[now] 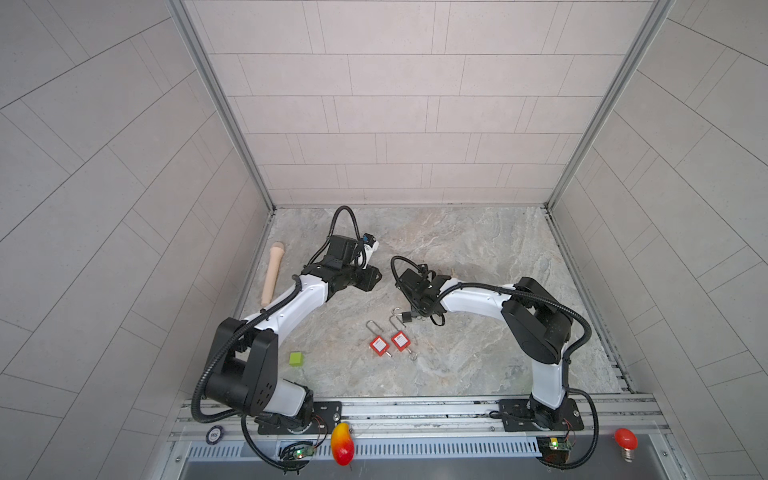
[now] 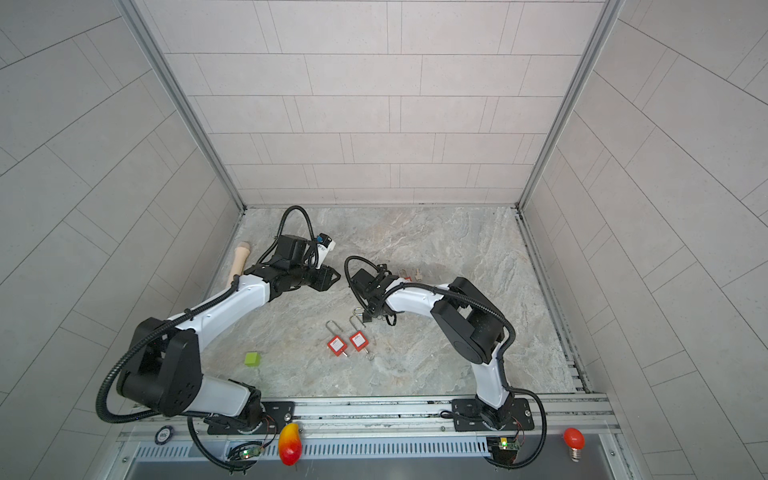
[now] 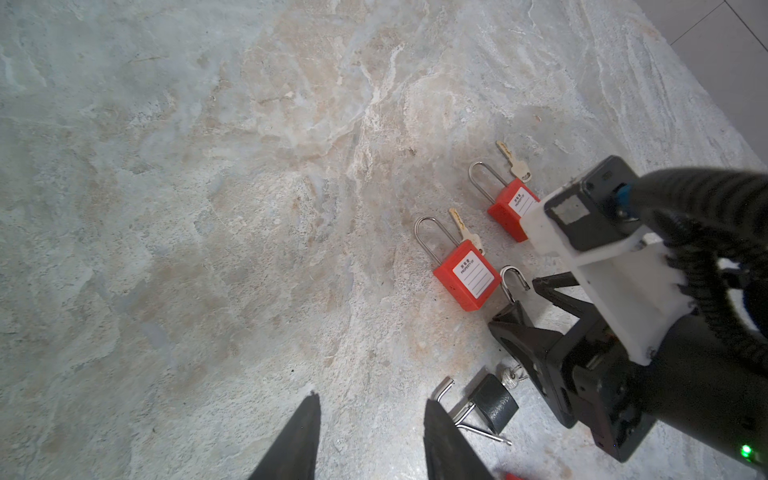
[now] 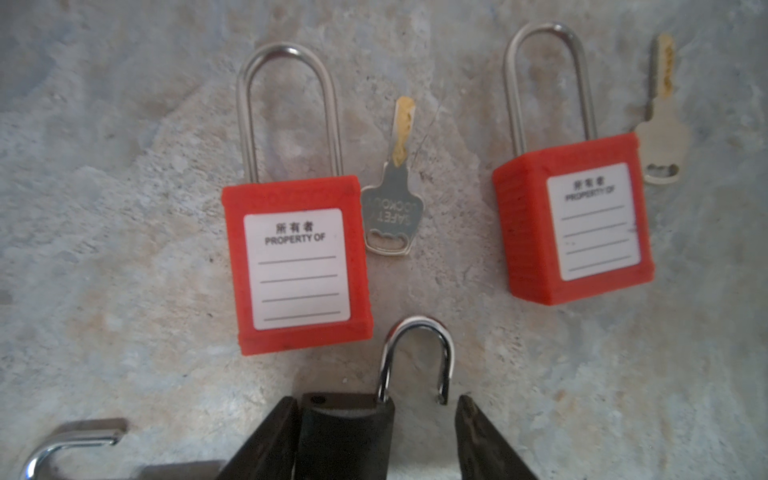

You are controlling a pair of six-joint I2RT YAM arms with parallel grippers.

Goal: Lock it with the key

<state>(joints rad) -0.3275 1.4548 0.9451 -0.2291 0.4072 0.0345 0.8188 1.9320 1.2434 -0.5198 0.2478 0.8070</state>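
Both claws stand part open, left claw (image 3: 371,401) empty, right claw (image 4: 376,415) straddling the black padlock (image 4: 345,432) on the surface (image 4: 124,208) beside red padlocks (image 4: 297,266): it should close squarely on the body, clear of the open shackle (image 4: 419,328).

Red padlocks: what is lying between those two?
A silver key, flat on the table, close beside one red padlock and apart from the other red padlock. The right wrist view shows it plainly.
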